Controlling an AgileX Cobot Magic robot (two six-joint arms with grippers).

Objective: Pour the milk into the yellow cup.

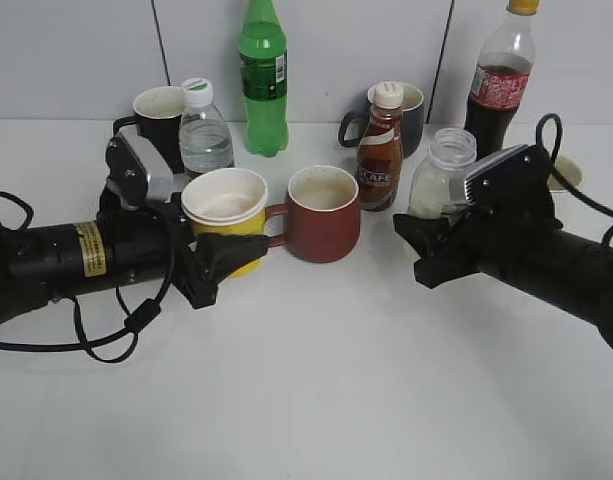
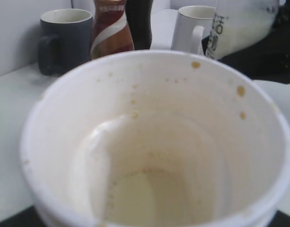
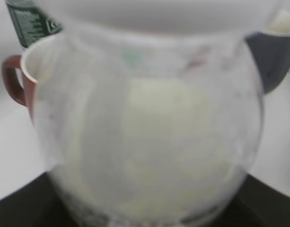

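Two hands work on the white tabletop (image 1: 316, 380). At 9 o'clock in the exterior view, the left hand (image 1: 226, 255) is clamped on the yellow cup (image 1: 226, 215), which stands upright just beside the brick-red mug (image 1: 321, 212); the left wrist view fills with its stained white inside and a little pale liquid at the bottom. At 3 o'clock, the right hand (image 1: 426, 240) is closed around the milk (image 1: 441, 180), a capless clear bottle held upright, partly filled with white liquid. Behind, toward 12 o'clock, stands a brown CAFE bottle (image 1: 380, 150) between the red mug and the milk.
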